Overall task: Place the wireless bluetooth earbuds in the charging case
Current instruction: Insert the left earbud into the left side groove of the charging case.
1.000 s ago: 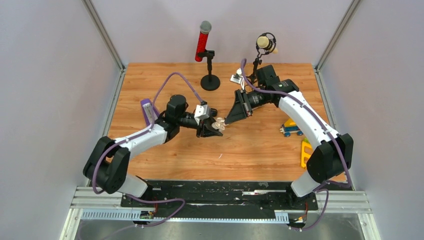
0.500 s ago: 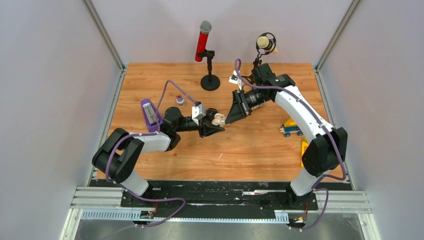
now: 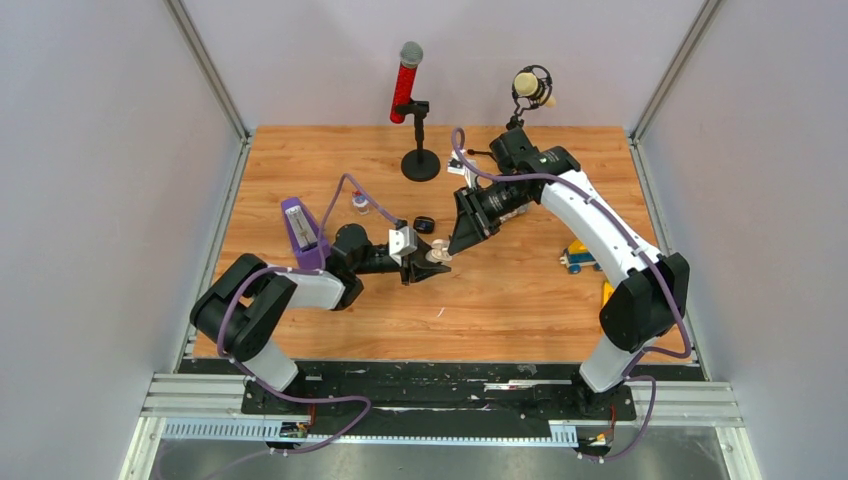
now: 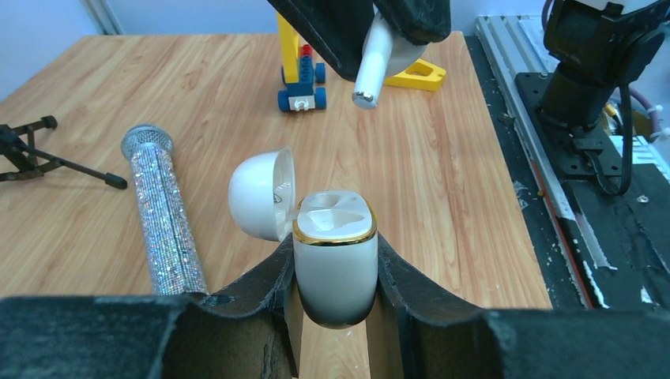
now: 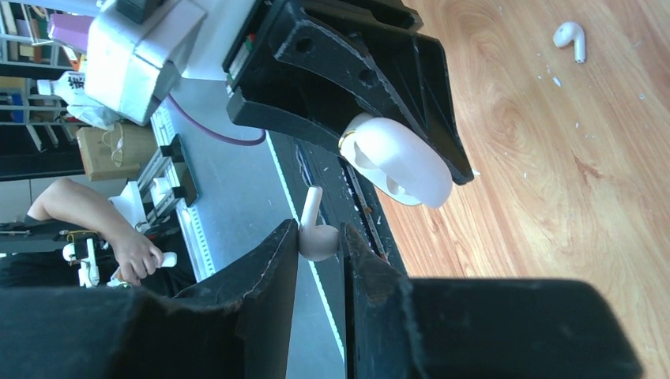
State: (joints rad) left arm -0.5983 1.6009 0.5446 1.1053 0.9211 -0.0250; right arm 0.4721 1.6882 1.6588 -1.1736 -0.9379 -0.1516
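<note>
Insertion step: left jaws clamp the open charging case [image 4: 334, 268]; right jaws pinch an earbud [image 4: 373, 63], upper centre. Next: align stem with a socket.

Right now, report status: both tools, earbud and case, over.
Left tool shut on open charging case. Right tool shut on white earbud, stem toward case, not yet in. Nothing between them; second earbud on table.
</note>
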